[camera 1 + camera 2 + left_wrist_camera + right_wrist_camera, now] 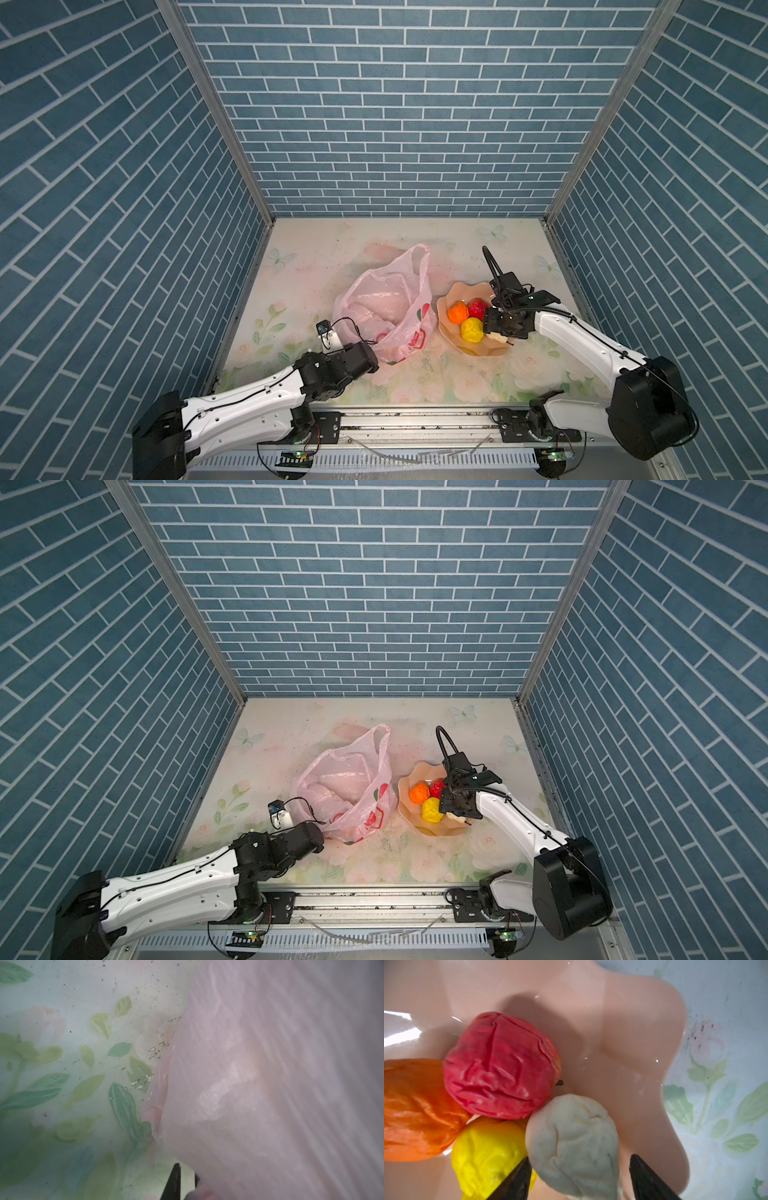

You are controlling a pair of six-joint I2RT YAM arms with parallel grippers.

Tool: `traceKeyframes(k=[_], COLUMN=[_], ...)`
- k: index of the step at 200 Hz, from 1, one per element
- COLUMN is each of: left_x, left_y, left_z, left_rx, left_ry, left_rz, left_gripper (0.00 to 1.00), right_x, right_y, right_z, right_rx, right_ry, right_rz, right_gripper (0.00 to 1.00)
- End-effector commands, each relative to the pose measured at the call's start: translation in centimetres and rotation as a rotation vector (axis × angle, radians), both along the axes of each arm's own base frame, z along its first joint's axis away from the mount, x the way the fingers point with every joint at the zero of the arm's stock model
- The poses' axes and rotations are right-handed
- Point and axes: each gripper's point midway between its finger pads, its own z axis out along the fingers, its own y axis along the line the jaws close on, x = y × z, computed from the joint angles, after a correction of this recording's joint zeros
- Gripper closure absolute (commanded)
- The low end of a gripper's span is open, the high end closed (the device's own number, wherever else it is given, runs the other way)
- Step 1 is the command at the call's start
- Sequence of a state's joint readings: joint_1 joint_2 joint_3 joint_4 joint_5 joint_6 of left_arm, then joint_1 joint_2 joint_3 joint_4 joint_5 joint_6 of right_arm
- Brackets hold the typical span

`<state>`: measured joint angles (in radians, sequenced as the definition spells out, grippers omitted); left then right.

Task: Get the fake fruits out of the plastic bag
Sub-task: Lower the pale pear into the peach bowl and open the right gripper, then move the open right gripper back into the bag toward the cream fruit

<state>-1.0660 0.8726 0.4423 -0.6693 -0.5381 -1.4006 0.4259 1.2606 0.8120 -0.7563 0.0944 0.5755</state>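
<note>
Releasing cream-white bumpy fruit (571, 1138), right fingers (648, 1180) wide; may roll off crowded peach-pink scalloped bowl (623, 1012); left fingers (173, 1184) pinching pale-pink plastic bag (270, 1084).

L-wrist view: bag (270, 1084) blurred, contents can't tell | left tool (185, 1178) just fingertips at edge, grip unclear | R-wrist view: right tool (580, 1157) fingers & orange fruit (415, 1109) cut by edge | top views: white fruit (500, 337) mostly under right tool

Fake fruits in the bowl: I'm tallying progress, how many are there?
4, all in the bowl: orange fruit, red fruit and yellow fruit clustered together, cream-white fruit between the right hand's open fingers. Others may be hidden beneath or inside the plastic bag.
</note>
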Motion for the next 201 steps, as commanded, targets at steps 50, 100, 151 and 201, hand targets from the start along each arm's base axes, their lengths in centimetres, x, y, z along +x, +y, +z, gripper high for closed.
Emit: traceKeyframes(k=[50, 100, 151, 201], left_x=[-1.5, -2.4, -2.3, -2.2], left_y=[3.2, 4.1, 3.2, 2.7], left_z=[-1.2, -2.6, -3.0, -3.1], left_rx=[0.010, -0.010, -0.009, -0.007], left_ry=[0.017, 0.044, 0.066, 0.078], left_rz=[0.064, 0.081, 0.063, 0.048], left_gripper=[0.84, 0.84, 0.84, 0.85], right_x=[1.3, 1.8, 0.1, 0.3], right_y=[2.5, 13.5, 27.8, 34.4], right_z=[7.9, 15.8, 17.4, 10.5], right_rx=[0.104, 0.223, 0.380, 0.381], right_ry=[-0.145, -0.338, -0.326, -0.169], right_rz=[0.082, 0.370, 0.664, 0.754], right_gripper=[0.34, 0.40, 0.44, 0.55])
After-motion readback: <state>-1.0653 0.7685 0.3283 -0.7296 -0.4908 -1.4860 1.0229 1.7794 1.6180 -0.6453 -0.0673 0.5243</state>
